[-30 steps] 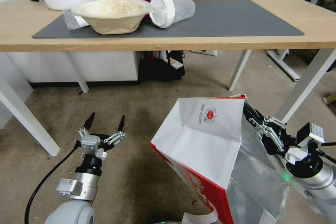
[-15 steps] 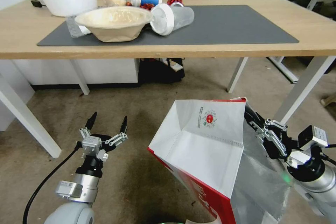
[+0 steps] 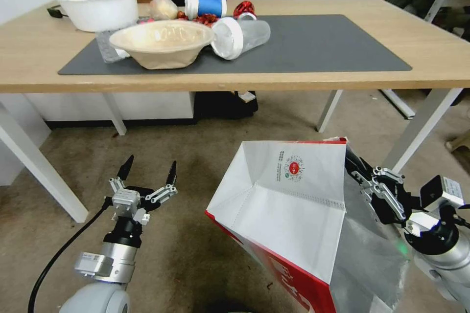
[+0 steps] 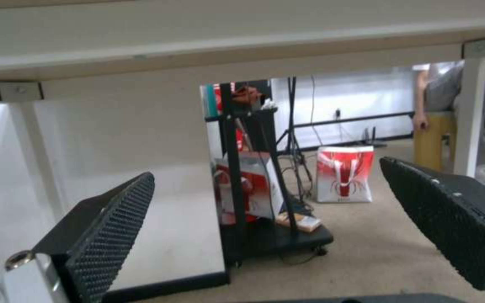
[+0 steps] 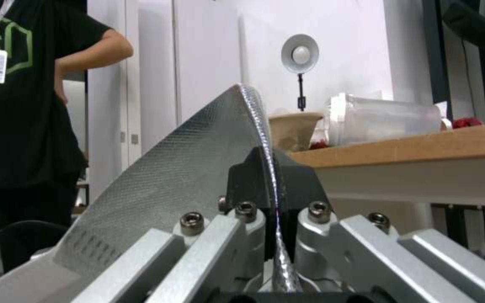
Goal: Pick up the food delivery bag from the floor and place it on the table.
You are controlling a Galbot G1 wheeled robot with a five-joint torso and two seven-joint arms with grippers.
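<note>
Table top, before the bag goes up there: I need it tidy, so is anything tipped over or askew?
Yes. On the table, a clear lidded cup and a blue paper cup both lie on their sides beside the tan bowl. The right hand grips the tilted food delivery bag.

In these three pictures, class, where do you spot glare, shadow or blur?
Head view: dark shadow on the floor beside the food delivery bag. Left wrist view: the open left gripper is sharp, the room beyond soft. Right wrist view: foil lining glints where the right gripper pinches it.
</note>
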